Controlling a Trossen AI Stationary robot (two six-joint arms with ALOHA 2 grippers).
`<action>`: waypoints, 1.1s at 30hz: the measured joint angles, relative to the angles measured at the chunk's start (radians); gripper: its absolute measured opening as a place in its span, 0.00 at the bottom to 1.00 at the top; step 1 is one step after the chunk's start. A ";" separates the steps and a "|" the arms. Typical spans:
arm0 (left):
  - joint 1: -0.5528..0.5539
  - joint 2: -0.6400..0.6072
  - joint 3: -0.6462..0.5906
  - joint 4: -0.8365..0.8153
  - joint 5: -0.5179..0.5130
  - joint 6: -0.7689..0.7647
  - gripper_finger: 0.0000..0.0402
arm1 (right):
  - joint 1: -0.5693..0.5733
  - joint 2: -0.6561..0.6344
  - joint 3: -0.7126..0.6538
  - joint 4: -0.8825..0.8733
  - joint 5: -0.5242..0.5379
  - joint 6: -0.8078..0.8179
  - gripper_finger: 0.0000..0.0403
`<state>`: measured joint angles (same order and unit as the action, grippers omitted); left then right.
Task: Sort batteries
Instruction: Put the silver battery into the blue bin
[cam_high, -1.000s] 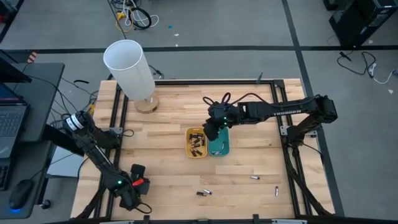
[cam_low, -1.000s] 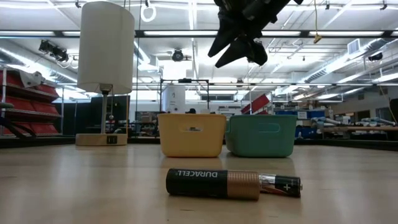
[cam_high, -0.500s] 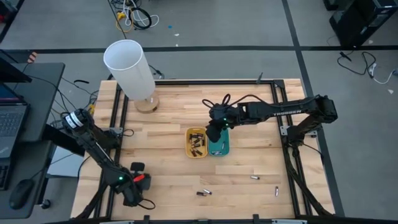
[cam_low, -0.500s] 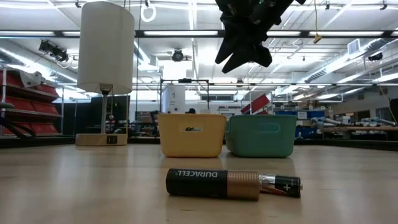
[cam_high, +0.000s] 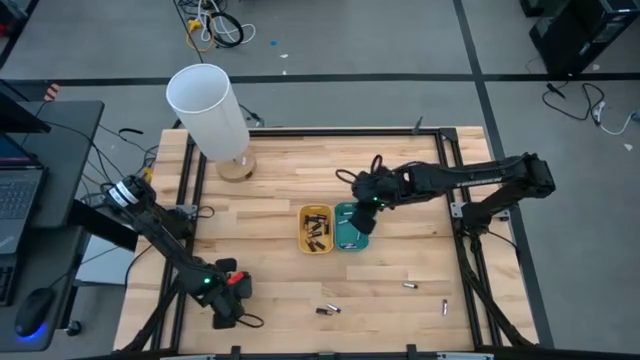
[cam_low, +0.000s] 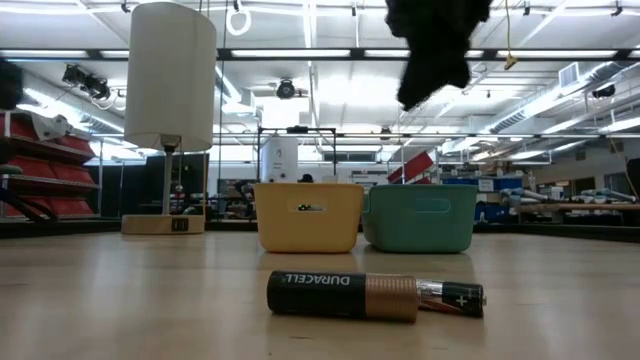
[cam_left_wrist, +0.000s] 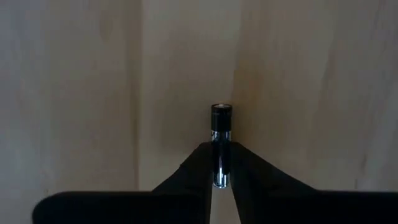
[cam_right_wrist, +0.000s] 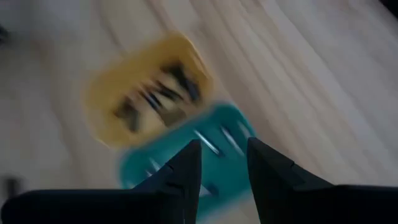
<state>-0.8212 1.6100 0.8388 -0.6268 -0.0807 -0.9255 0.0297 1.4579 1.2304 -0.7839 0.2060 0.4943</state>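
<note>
Wooden table (cam_high: 270, 185), batteries (cam_high: 317, 228) in yellow tray (cam_high: 303, 240)

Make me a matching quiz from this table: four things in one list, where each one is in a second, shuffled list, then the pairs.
Things
1. left hand
2. right hand
3. yellow tray
4. lamp

Places
A. standing at the table's far left corner
B. mid-table, holding several dark batteries
C. over the teal tray
D. near edge on the left, closed on a slim battery

Pairs: 1-D, 2-C, 3-B, 4-A
</note>
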 joint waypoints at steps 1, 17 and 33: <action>0.012 0.002 0.006 0.009 -0.018 0.000 0.14 | 0.007 -0.005 0.000 -0.053 0.026 0.000 0.28; 0.338 -0.006 0.172 0.029 -0.063 0.257 0.14 | 0.045 -0.184 -0.172 -0.255 0.157 0.034 0.19; 0.679 0.026 0.479 0.018 -0.050 0.796 0.13 | 0.236 -0.350 -0.523 -0.177 -0.228 0.296 0.19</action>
<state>-0.1426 1.6360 1.3179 -0.6087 -0.1306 -0.1298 0.2659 1.1075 0.7070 -0.9606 -0.0220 0.7908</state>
